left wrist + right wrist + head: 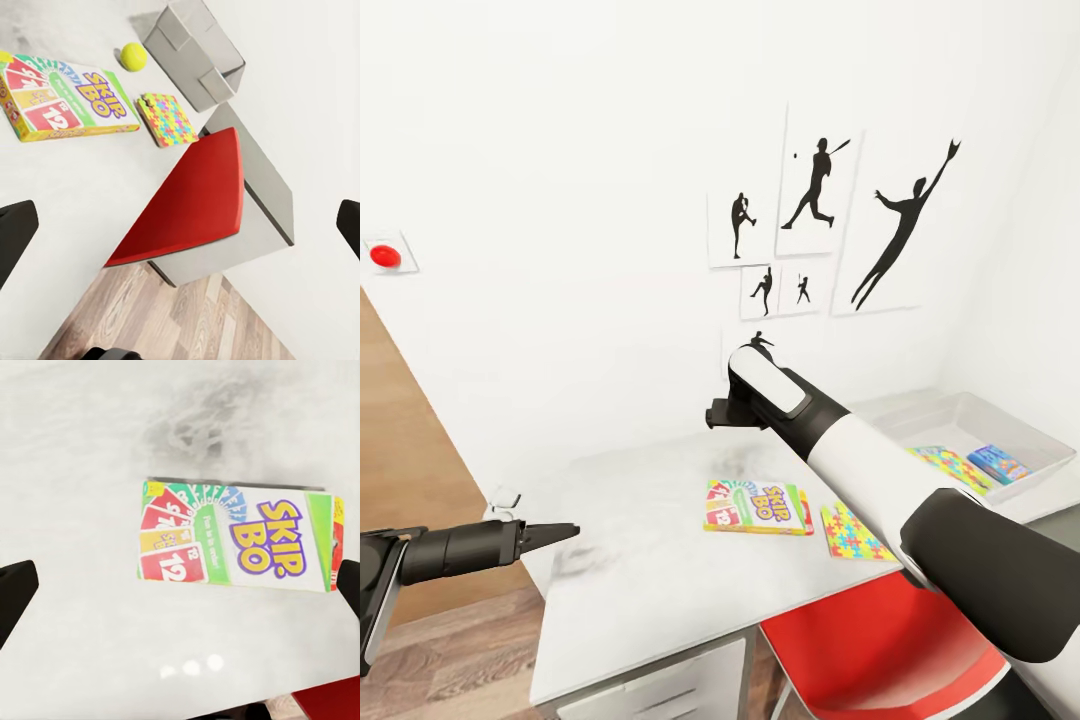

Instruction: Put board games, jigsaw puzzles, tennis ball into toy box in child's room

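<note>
Looking down over the table [640,560], we take the SKIP-BO board game [758,507] as our landmark, lying flat on the light-grey top. Our right gripper [722,413] hovers above it with its fingers [15,596] spread wide and nothing between them. Our left gripper [550,535] hangs off the table's near end, well apart from the game, and its fingers are spread wide. One jigsaw puzzle [852,530] lies just beside the game. The tennis ball [133,56] rests near the game. Beyond sits the toy box [960,412], holding a second jigsaw puzzle [950,465] and a blue board game [998,463]. A red chair [880,640] stands below the puzzle's edge of the table.
</note>
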Robot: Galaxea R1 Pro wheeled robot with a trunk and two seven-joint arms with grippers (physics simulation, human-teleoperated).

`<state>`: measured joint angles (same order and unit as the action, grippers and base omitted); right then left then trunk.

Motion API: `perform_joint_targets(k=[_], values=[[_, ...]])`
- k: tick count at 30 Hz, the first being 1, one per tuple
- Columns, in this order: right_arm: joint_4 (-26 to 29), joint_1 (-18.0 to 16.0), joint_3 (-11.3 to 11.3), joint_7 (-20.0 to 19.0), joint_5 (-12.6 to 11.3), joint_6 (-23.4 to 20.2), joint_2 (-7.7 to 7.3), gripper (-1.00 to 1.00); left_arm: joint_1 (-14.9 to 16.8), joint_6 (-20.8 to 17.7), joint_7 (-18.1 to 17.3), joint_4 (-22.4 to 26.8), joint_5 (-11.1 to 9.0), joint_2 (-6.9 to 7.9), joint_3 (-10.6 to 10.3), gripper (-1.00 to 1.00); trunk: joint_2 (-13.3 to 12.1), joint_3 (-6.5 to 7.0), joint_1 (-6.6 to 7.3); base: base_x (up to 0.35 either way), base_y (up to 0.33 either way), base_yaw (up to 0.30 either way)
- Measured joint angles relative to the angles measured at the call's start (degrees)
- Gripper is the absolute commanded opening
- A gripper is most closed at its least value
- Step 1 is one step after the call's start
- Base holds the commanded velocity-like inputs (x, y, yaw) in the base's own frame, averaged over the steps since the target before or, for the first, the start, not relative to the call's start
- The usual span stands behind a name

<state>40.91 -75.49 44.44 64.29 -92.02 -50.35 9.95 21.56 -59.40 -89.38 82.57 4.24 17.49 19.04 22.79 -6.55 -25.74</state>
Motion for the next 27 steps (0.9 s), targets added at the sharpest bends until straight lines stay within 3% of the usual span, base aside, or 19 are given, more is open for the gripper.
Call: perform_joint_targets(k=[27], values=[[0.37, 0.0, 0.04, -0.03, 0.02, -0.09, -0.08, 1.0, 0.0, 0.0, -0.08, 0.0, -0.16, 0.0, 0.0, 1.0, 0.0, 0.0, 0.0, 0.0, 0.019, 0.003]])
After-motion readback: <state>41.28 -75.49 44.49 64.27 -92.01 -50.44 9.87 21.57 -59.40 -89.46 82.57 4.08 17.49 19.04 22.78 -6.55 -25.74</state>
